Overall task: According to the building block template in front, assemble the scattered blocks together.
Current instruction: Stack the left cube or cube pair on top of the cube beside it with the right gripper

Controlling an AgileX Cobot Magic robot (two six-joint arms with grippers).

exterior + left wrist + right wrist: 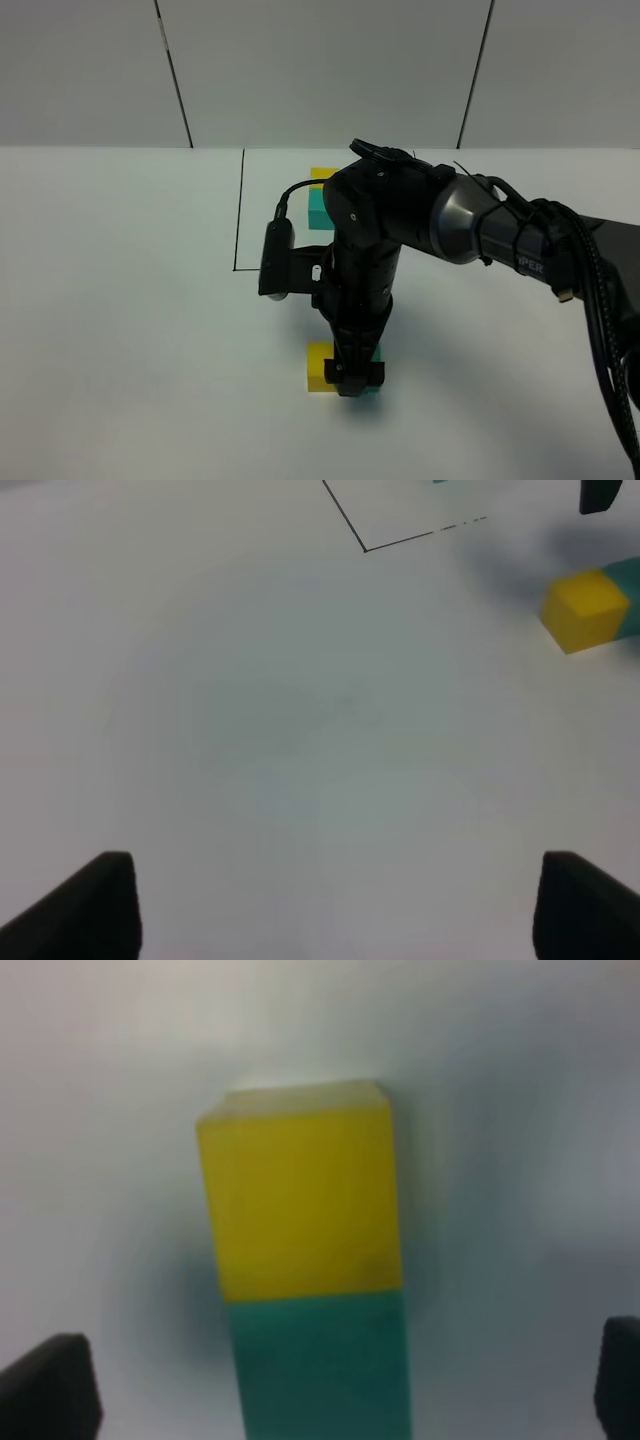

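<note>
**What the right arm keeps from us**

The right wrist view is blurred, and its edge cuts short the teal cube (320,1370) touching the yellow cube (300,1200). From the high camera, that teal cube is almost wholly hidden beneath the right arm (440,215). Behind the same arm we see most of the building block template (317,205). Each wrist view shows only the tips of its jaws.

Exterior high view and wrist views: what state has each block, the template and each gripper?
yellow block: flush against teal block
teal block: flat, not gripped
building block template: joined pair, partly hidden
left gripper: open, empty
right gripper: open, over the joined blocks
</note>
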